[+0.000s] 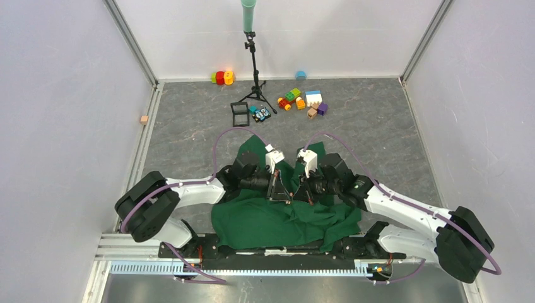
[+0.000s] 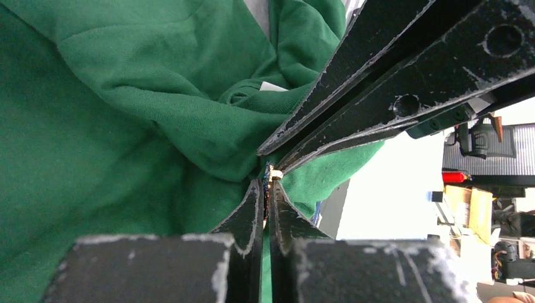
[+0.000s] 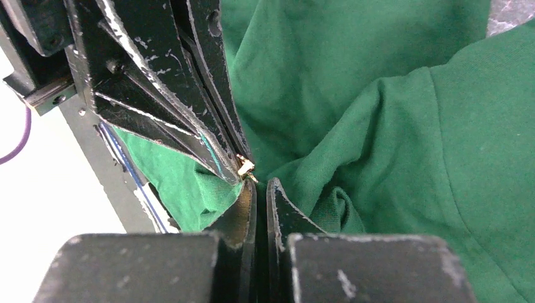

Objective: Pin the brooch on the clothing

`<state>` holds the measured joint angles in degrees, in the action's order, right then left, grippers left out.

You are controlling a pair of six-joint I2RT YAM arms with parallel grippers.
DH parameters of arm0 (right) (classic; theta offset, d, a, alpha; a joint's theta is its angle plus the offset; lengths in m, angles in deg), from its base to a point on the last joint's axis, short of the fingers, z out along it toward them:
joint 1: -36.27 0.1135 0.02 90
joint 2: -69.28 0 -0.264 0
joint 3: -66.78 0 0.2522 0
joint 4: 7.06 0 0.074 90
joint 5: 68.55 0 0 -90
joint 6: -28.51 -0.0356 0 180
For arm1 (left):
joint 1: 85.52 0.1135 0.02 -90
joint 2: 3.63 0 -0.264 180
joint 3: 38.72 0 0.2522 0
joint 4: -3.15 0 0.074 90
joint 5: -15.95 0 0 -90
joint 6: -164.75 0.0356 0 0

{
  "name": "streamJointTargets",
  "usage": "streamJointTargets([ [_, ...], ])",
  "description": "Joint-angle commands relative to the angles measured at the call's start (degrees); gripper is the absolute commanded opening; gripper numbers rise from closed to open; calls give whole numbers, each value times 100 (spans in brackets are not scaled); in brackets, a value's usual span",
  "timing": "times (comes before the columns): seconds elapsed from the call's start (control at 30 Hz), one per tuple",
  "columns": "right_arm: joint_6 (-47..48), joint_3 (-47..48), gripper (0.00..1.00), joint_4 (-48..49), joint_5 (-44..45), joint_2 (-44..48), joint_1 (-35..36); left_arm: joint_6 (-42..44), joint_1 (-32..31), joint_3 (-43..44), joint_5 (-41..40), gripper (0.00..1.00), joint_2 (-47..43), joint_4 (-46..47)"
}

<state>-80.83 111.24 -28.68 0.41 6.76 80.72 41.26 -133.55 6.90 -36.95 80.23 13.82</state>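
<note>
The dark green T-shirt [image 1: 265, 221] lies crumpled between the two arms at the near edge of the table. It fills the left wrist view [image 2: 126, 126] and the right wrist view [image 3: 391, 126]. My left gripper [image 1: 285, 194] [image 2: 267, 182] is shut on the brooch [image 2: 274, 174], of which only a small pale gold bit [image 3: 245, 166] shows at its tips. My right gripper [image 1: 299, 194] [image 3: 262, 183] meets it tip to tip, jaws nearly closed, with shirt folds bunched at its tips. Its fingers [image 2: 378, 76] enter the left wrist view from the upper right.
Coloured toy blocks [image 1: 301, 100] lie at the back of the table. A camera tripod [image 1: 255, 69], a black square frame [image 1: 240, 113] and red and yellow blocks [image 1: 222, 77] stand there too. A metal rail [image 1: 252, 265] runs along the near edge.
</note>
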Motion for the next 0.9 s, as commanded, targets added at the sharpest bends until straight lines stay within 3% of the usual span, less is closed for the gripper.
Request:
streamJointTargets([
  [0.0,264,369,8,1291,932,185,25,-260,-380,321,939,2,-287,1340],
  [0.2,1052,455,31,475,746,1041,-96,-102,-132,219,1023,2,-611,1038],
  [0.37,1364,473,47,368,-283,1683,-333,57,71,193,1069,2,-818,678],
  [0.87,1881,222,75,359,-2734,2103,-897,-190,127,142,1587,2,-1151,854],
])
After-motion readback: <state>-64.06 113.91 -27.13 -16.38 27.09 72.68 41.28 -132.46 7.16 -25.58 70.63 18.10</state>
